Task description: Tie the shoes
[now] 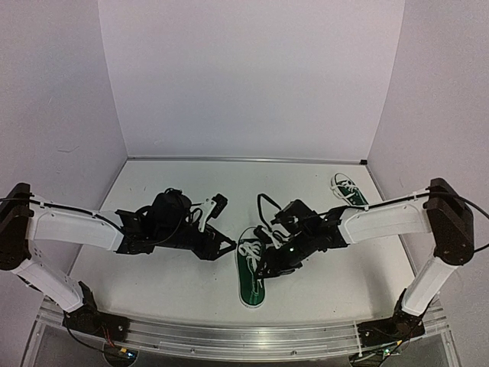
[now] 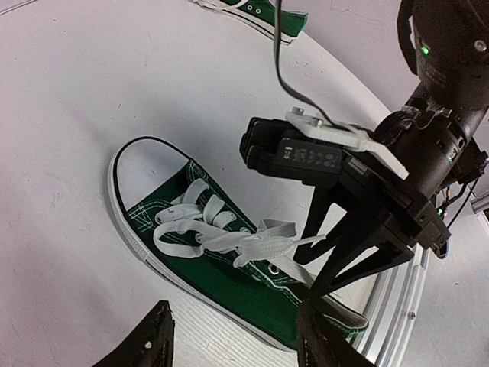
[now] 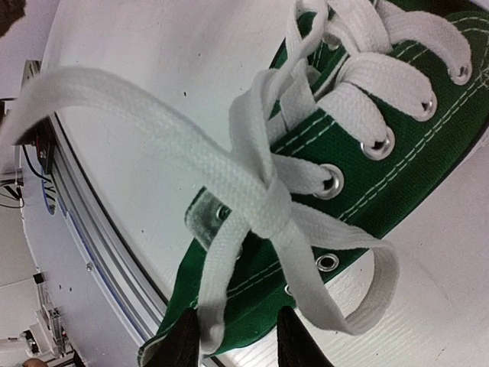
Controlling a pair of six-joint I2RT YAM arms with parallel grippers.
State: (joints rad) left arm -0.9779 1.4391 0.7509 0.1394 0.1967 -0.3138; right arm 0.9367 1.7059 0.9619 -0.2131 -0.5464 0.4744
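One green shoe (image 1: 249, 281) lies at the front centre, heel towards the near edge. Its white laces (image 3: 263, 200) are crossed in a loose first knot, with a loop (image 3: 367, 290) hanging over the side. My right gripper (image 1: 269, 264) hovers over the shoe's ankle opening. In the right wrist view it (image 3: 237, 348) is partly open, and one lace end lies between the fingers against the left finger (image 3: 183, 348). My left gripper (image 1: 221, 246) is open and empty just left of the shoe. In the left wrist view it (image 2: 238, 340) sits beside the shoe (image 2: 229, 294).
The second green shoe (image 1: 348, 191) lies at the back right, near the right wall, and also shows in the left wrist view (image 2: 263, 11). The metal rail (image 1: 244, 336) runs along the table's near edge, close to the front shoe's heel. White walls enclose the table.
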